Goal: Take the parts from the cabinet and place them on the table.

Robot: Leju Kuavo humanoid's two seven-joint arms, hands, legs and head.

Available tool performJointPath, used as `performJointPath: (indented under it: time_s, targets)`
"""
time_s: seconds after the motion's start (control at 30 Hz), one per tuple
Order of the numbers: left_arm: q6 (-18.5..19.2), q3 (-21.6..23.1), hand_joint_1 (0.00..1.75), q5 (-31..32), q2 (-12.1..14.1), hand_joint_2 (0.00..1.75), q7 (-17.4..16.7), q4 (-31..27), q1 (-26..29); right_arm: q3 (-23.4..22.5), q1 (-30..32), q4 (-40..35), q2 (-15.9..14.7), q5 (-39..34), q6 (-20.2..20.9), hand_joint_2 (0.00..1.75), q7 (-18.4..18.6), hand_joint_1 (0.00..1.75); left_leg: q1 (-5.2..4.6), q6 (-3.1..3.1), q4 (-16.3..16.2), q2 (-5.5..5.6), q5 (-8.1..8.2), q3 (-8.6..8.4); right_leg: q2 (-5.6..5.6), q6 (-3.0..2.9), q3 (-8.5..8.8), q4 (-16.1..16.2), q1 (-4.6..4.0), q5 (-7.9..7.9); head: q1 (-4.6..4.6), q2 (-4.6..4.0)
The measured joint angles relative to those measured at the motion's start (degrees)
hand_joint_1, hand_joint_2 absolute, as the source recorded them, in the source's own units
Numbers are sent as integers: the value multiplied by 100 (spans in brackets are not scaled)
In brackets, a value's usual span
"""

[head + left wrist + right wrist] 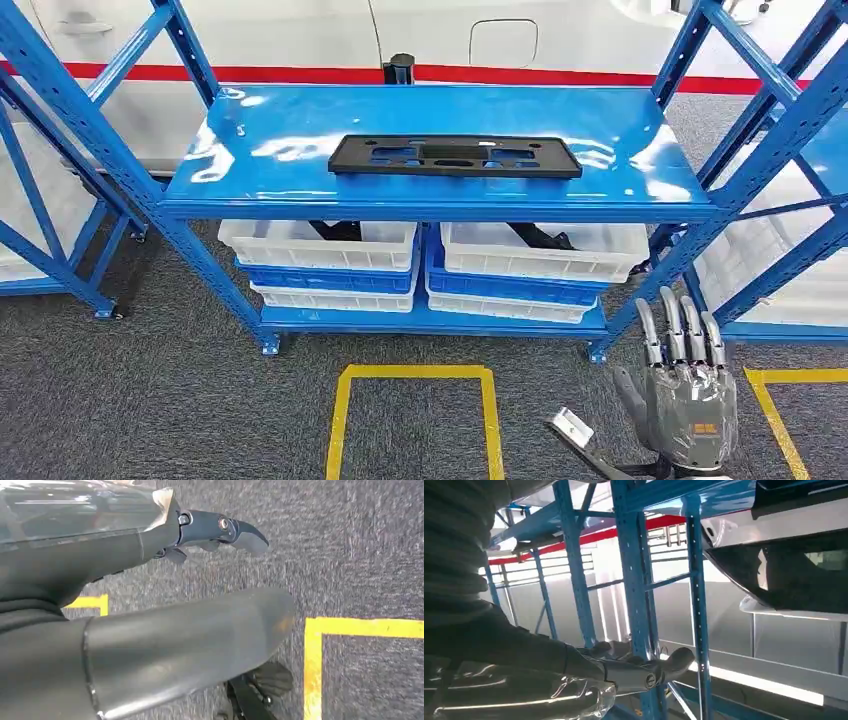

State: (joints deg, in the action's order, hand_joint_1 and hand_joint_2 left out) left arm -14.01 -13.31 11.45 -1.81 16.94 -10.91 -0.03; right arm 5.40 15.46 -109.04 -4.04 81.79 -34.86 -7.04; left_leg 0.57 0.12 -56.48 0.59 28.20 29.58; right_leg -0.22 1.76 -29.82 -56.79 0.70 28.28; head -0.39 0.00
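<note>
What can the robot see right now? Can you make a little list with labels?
Shelf: blue rack, shiny top level
On top: one flat black part, lying untouched
Below: white bins stacked with blue bins
Floor: grey carpet, yellow tape square
Right hand: raised in front of the rack, fingers apart, holding nothing
Left hand: low over the carpet, holding nothing

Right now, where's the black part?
In the head view, the black part lies flat in the middle of the blue shelf top, above the white bins, well ahead and left of the raised right robot hand.
</note>
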Motion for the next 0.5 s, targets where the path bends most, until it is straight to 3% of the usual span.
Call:
performJointPath:
  time_s: [0.5]
  targets:
    - [-41,0,0,100,-68,0,-26,-9,3,142,-32,81,-94,17,-28,175,85,0,0,0,0,0,0,1,0,0,-3,0,0,0,0,0]
